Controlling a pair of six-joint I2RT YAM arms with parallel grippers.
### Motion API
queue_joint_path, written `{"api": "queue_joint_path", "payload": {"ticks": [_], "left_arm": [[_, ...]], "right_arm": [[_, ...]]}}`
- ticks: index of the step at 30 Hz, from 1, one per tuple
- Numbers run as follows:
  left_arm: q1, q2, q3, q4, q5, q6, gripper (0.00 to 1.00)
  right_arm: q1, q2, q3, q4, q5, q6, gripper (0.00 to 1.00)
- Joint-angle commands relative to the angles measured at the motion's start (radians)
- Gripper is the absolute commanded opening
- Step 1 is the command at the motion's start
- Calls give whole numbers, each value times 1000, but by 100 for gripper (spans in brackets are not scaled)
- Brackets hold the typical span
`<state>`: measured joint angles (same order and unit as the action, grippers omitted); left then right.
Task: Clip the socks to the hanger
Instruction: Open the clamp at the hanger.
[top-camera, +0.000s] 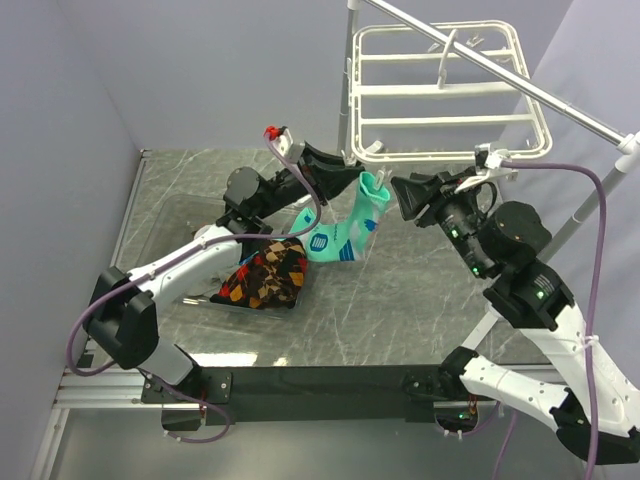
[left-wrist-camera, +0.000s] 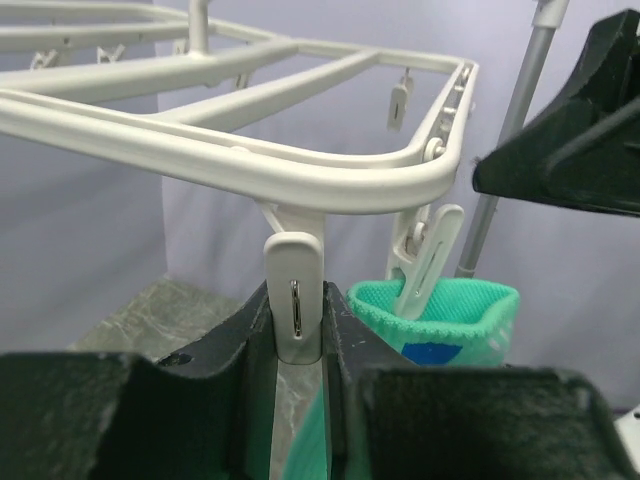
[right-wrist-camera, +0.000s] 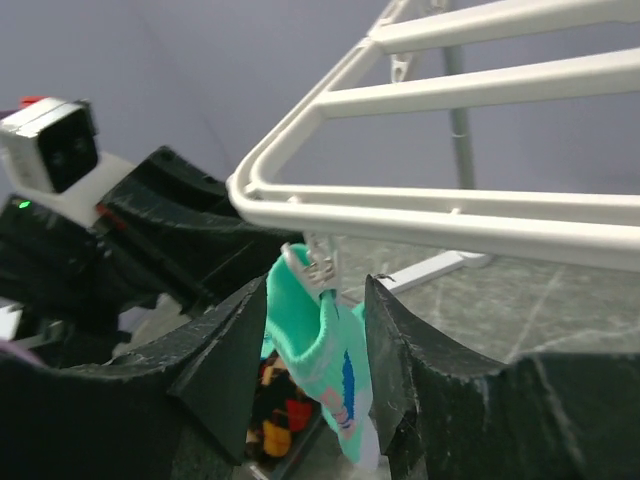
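Between the fingers of the left gripper a white clip is squeezed, both pads being pressed flat against its sides with no gap left. Just to the right of that grip a second clip is seen clamped on the cuff of the mint-green sock, which is hung from it and left free below. The sock is flanked by the right gripper, whose jaws are held apart; the cloth is brushed or nearly brushed by the left-hand finger, while a narrow strip of air is kept at the other. The two grippers are set nose to nose at the sock, so little room is left between them. Directly above both hands the rounded corner of the hanger is met, its rim just over the fingertips. Below the left gripper the argyle socks are heaped in a clear plastic bin, well apart from the rim. Beyond the corner, open slots are offered between the cross bars, and farther off the frame is crossed by the silver pole stand
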<state>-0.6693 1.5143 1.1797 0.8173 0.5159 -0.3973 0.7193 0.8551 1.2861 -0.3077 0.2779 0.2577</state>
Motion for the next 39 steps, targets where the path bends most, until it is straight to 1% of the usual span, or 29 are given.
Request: {"api": "queue_joint_path", "payload": {"ticks": [1, 2, 6, 7, 10, 15, 17, 22, 27, 30, 34, 39], "left_arm": [[-19, -45, -17, 57, -102, -6, 1], [-27, -45, -17, 53, -112, -6, 1], [-99, -51, 0, -15, -191, 46, 1], [-111, -49, 3, -30, -235, 58, 1], [-160, -36, 23, -69, -304, 95, 1], [-210, -23, 18, -53, -366, 118, 1], [-219, -23, 15, -30, -373, 121, 1], [-240, -8, 47, -41, -372, 136, 1], [-251, 4, 64, -50, -366, 138, 1], [-257, 7, 67, -53, -367, 121, 1], [-273, 20, 84, -76, -382, 121, 1], [-288, 40, 106, -96, -389, 117, 1]], "right_arm": [[-4, -30, 42, -19, -150, 41, 52], [-4, -30, 36, -4, -192, 41, 52], [-4, -1, 53, -2, -238, 49, 54], [-4, 2, 58, -1, -249, 51, 55], [-4, 5, 68, 9, -272, 55, 56], [-6, 7, 78, -2, -273, 51, 56], [-4, 13, 76, -13, -266, 45, 56], [-3, 25, 71, -39, -198, 20, 56], [-3, 13, 65, -42, -167, 12, 57], [-3, 9, 55, -53, -175, 28, 57], [-4, -16, 7, -62, -169, 96, 57], [-3, -105, -82, -15, -126, 144, 57]]}}
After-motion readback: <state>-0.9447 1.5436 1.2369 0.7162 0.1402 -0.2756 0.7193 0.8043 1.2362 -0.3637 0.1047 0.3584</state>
